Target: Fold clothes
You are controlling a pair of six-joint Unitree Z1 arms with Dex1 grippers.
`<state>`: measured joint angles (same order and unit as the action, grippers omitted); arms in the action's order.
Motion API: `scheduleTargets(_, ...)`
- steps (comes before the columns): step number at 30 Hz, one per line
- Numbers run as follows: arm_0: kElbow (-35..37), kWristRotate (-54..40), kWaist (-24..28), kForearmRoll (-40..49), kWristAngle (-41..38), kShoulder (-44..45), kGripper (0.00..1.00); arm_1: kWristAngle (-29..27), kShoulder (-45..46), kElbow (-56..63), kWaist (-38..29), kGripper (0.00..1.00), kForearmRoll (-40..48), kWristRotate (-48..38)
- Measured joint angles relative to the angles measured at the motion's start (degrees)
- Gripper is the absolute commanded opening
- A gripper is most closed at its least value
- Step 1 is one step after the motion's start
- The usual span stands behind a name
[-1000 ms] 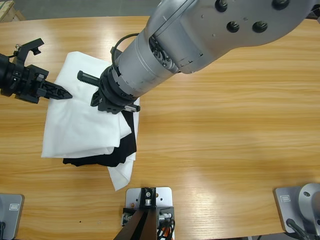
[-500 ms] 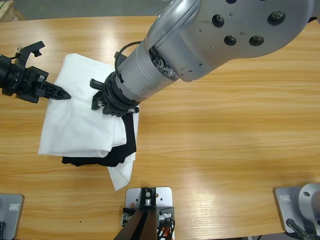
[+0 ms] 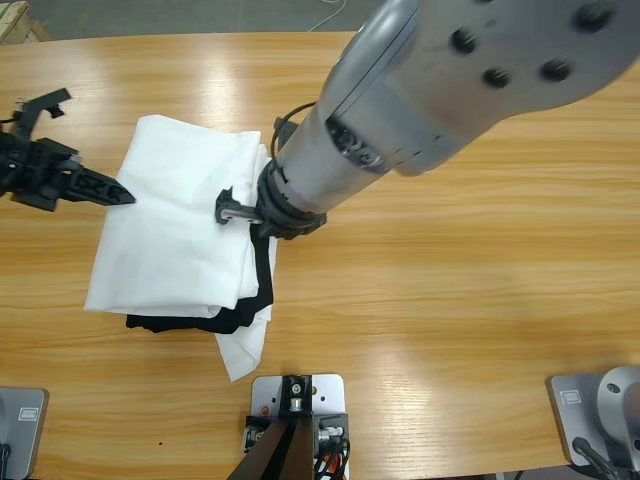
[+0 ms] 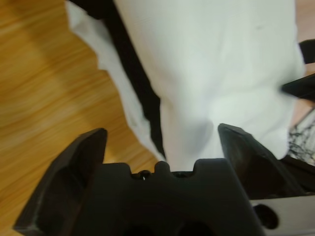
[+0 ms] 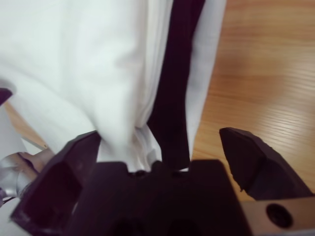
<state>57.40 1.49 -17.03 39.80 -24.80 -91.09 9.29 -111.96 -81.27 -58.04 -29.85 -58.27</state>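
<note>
white t-shirt point(image 3: 170, 230) sits folded on the left part of the desk point(image 3: 450, 280), a smooth plain slab on top of the pile; under it a black garment point(image 3: 215, 318) pokes out along the near and right edges, and a strip of another white cloth point(image 3: 242, 350) sticks out below that; left gripper reaches in from the left edge of the high view to the shirt's left side; its fingers are spread wide, shirt cloth right up against the body between them, nothing pinched; the big silver arm drops in from the upper right to the pile's right edge, and that one's the right gripper; fingers gaping too, layered shirt folds bunched by one finger, not clamped.
</note>
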Motion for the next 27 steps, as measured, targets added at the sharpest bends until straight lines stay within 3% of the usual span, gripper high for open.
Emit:
scheduleTargets(2, 0.0, 0.0, 0.5, 0.6, 1.8, 2.9, 0.932, -1.5, 1.6, 0.0, 0.0, 0.985, -0.6, 1.3)
scheduleTargets(3, 0.0, 0.0, 0.7, 0.7, 2.4, 4.3, 0.722, -1.9, 2.3, 0.0, 0.0, 0.88, -0.8, 2.2)
scheduleTargets(4, 0.0, 0.0, 0.9, 0.7, 2.8, 5.6, 0.463, -2.3, 3.1, -0.1, 0.0, 0.68, -1.0, 3.2)
scheduleTargets(6, 0.4, 0.8, 0.8, 1.0, 3.2, 8.8, 0.074, -2.7, 4.4, -0.4, 0.2, 0.29, -1.0, 6.1)
scheduleTargets(7, 1.0, 2.0, 0.3, 1.3, 3.2, 10.6, 0.0, -2.5, 5.3, -0.6, 0.6, 0.039, -1.0, 7.9)
scheduleTargets(11, 5.5, 15.4, -4.8, 4.9, -1.3, 16.2, 0.0, 6.3, 9.0, -2.1, 6.7, 0.0, 0.2, 17.3)
scheduleTargets(13, 3.1, 20.9, -6.0, 3.2, -5.1, 17.1, 0.0, 13.1, 9.4, -1.5, 11.0, 0.0, 3.1, 21.5)
scheduleTargets(16, -8.1, 28.6, -7.9, -6.8, -6.7, 18.6, 0.0, 23.1, 9.3, 0.5, 16.4, 0.0, 8.5, 24.9)
scheduleTargets(20, -22.7, 34.4, -8.3, -19.9, -6.7, 20.1, 0.0, 34.8, 5.8, 3.2, 18.6, 0.0, 17.5, 26.2)
scheduleTargets(23, -28.6, 36.1, -8.4, -29.5, -6.8, 20.0, 0.0, 38.5, 2.2, 4.5, 18.7, 0.0, 22.8, 26.2)
scheduleTargets(27, -29.9, 36.7, -8.5, -38.0, -8.5, 17.1, 0.0, 40.7, -1.2, 4.6, 18.7, 0.0, 26.7, 26.0)
